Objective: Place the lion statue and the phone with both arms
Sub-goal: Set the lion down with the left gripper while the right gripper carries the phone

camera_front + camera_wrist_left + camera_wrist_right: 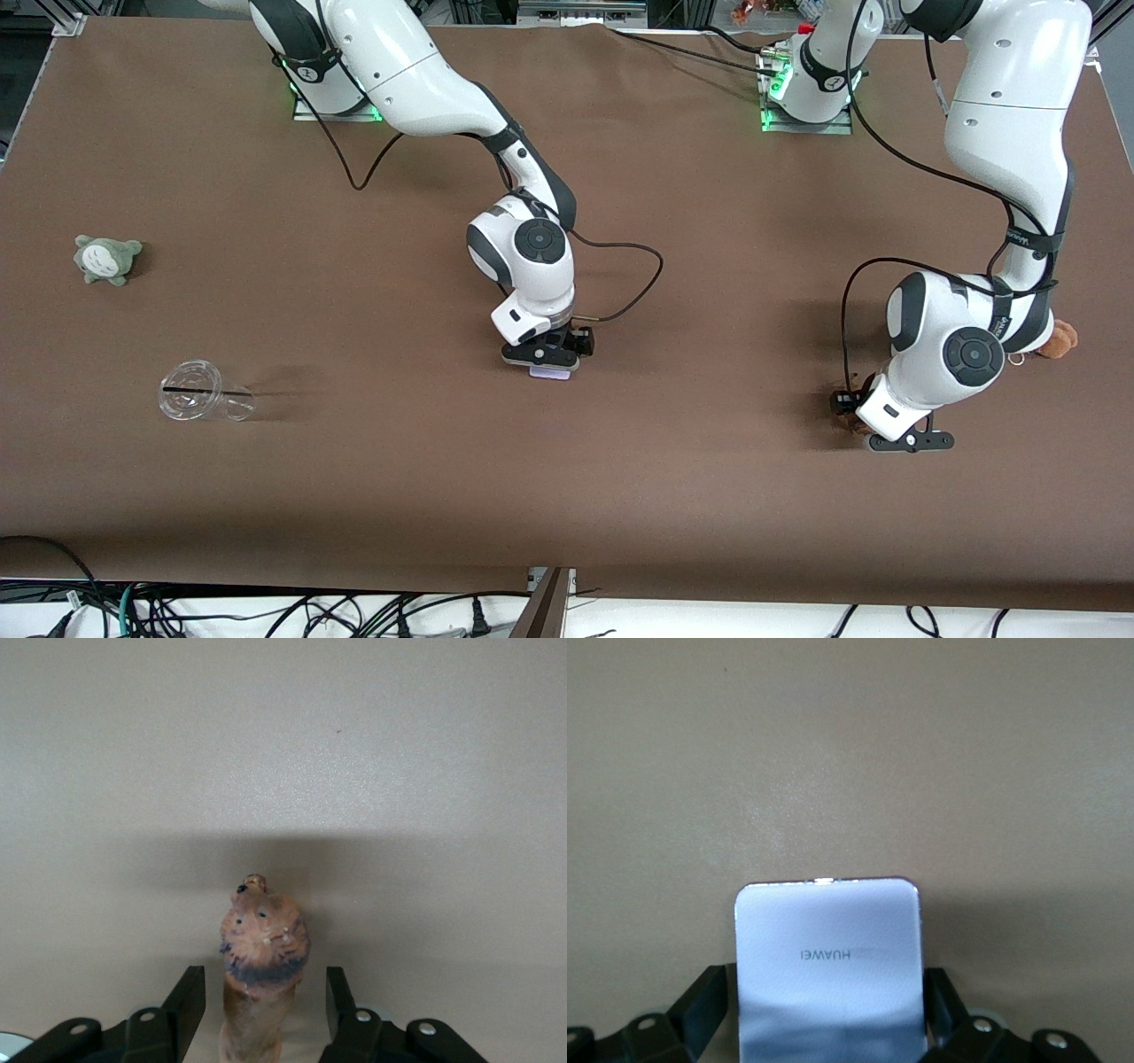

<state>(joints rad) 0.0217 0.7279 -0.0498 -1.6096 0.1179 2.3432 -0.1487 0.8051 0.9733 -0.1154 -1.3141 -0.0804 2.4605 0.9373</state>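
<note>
The phone (830,970) is lying flat on the brown desk (850,753), its pale lavender-white back facing up and showing the word HUAWEI across its middle. The right claw (830,1010) is straddling it: one black finger (700,1001) is sitting against one long edge and the other finger against the opposite edge, the rounded end sticking out past both.
</note>
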